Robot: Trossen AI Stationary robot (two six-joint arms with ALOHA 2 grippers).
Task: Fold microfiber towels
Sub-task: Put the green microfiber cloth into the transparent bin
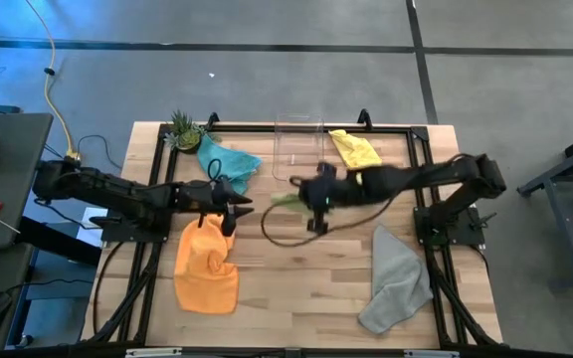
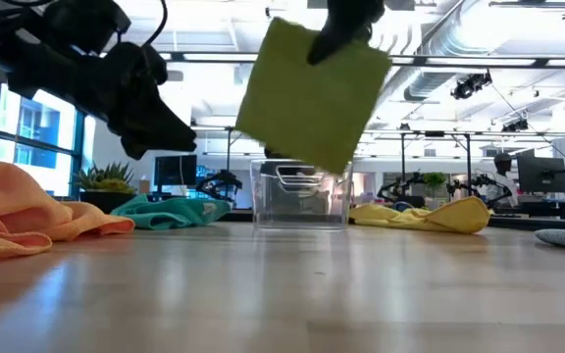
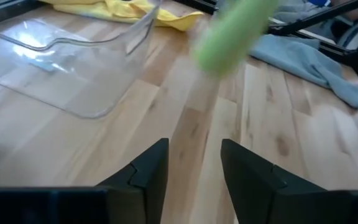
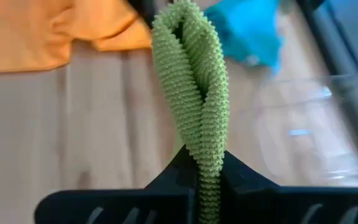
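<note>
The lime green towel [image 2: 312,93] hangs folded in the air over the table's middle, in front of the clear bin, with my right gripper [image 4: 199,163] shut on it. My left gripper [image 3: 194,168] stands open and empty a little to the left of it, over the table's left half. The orange towel [image 1: 207,264] lies crumpled at the near left. The teal towel [image 1: 229,159] lies bunched at the far left, the yellow one [image 1: 354,149] at the far right, and the grey one [image 1: 396,278] at the near right. My right gripper pinches the green towel between its two fingers at a folded edge [image 4: 204,146], where several layers lie together. The fingers slant down from the table's right side. The towel hangs below them as a tilted flat square [image 2: 307,98], clear of the table.
A clear plastic bin [image 1: 299,149] stands at the far middle, between the teal and yellow towels. A small potted plant [image 1: 182,129] sits at the far left corner. A dark cable [image 1: 296,234] loops over the table's middle. Bare wood shows across the near middle.
</note>
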